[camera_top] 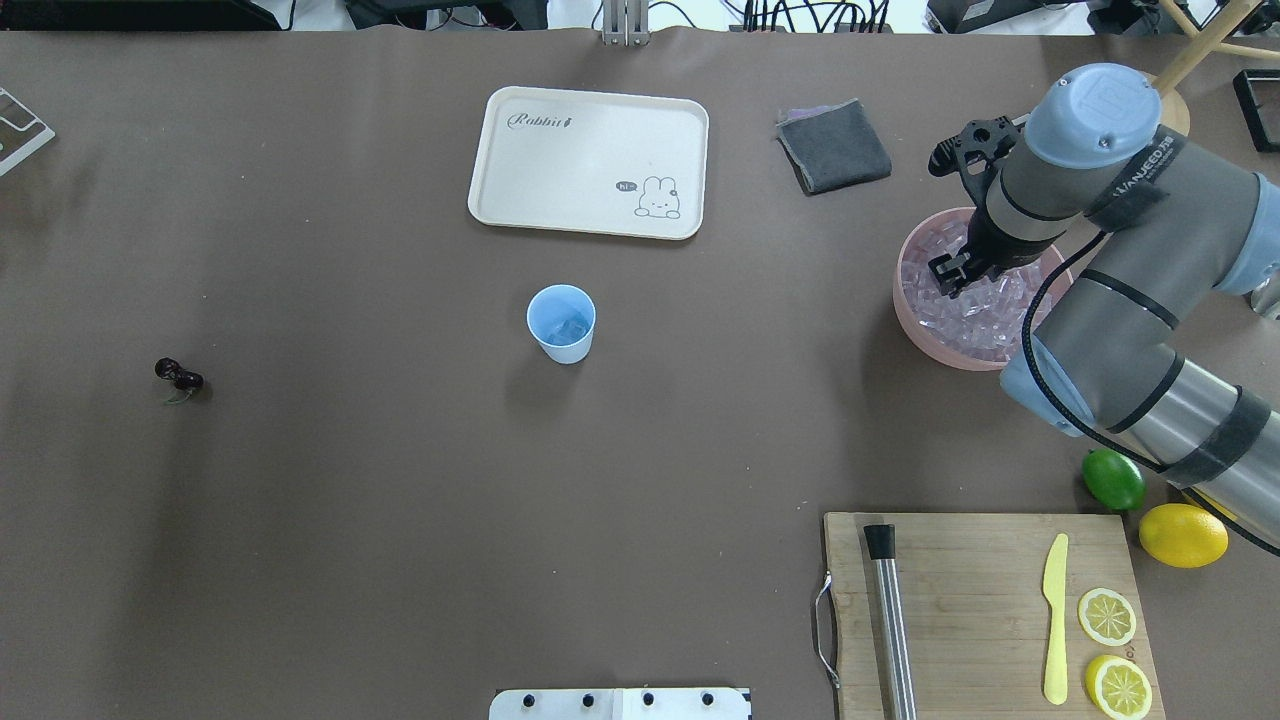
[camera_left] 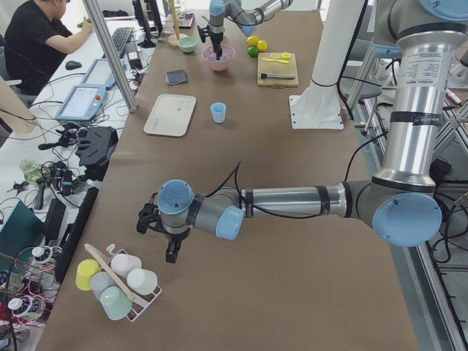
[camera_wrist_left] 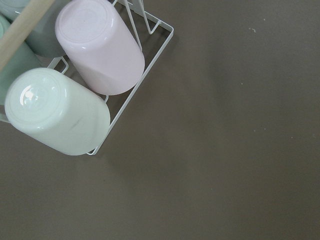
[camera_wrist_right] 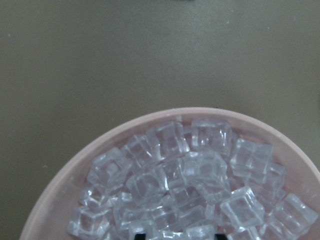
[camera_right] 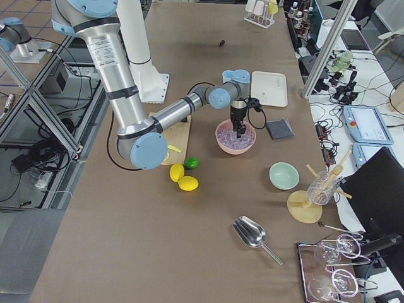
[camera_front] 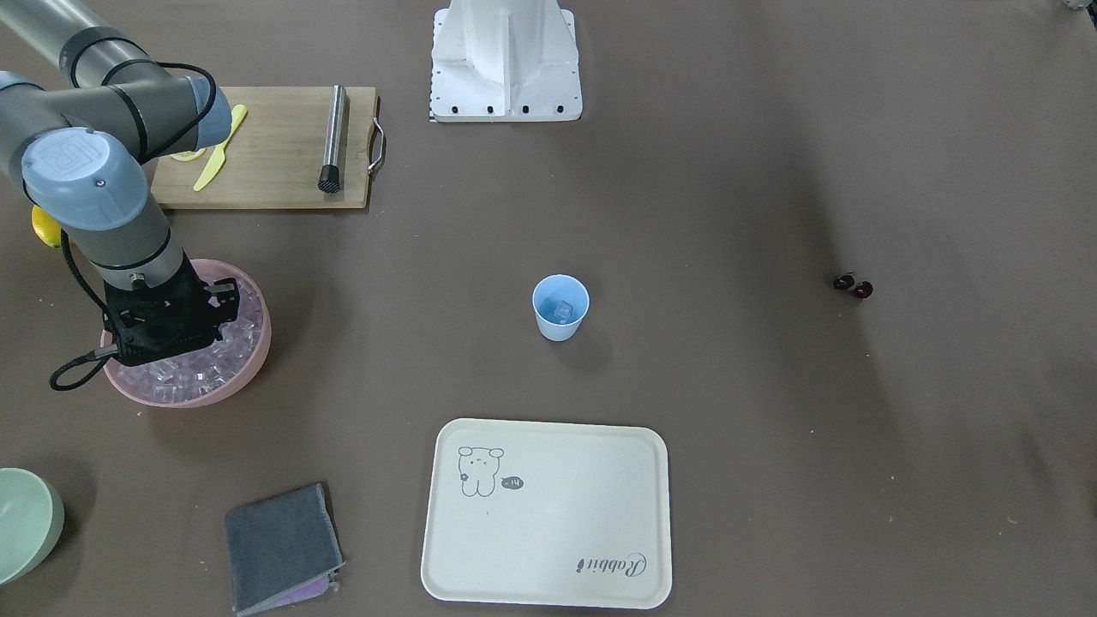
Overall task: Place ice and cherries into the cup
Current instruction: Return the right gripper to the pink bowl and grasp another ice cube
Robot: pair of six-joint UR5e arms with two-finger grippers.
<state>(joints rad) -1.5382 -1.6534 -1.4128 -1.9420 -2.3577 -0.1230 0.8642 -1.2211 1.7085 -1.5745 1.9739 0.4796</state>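
Observation:
The light-blue cup [camera_top: 561,322] stands mid-table, also in the front view [camera_front: 560,307], with one ice cube [camera_top: 571,326] inside. More ice [camera_wrist_right: 175,180] fills the pink bowl [camera_top: 905,300]. My right gripper [camera_top: 948,283] points down into this bowl; in the right wrist view its fingertips [camera_wrist_right: 141,235] show apart, among the cubes, so it is open. The cherries [camera_top: 179,375] lie alone on the table far to the left. My left gripper [camera_left: 172,254] shows only in the exterior left view, above the table near a cup rack; I cannot tell if it is open or shut.
A cream tray [camera_top: 590,160] and a grey cloth [camera_top: 834,146] lie beyond the cup. A cutting board [camera_top: 985,610] holds a metal muddler, yellow knife and lemon slices. A lime [camera_top: 1113,479] and lemon [camera_top: 1183,535] lie beside it. The rack's pink cup [camera_wrist_left: 100,47] and mint cup [camera_wrist_left: 57,112] are under the left wrist.

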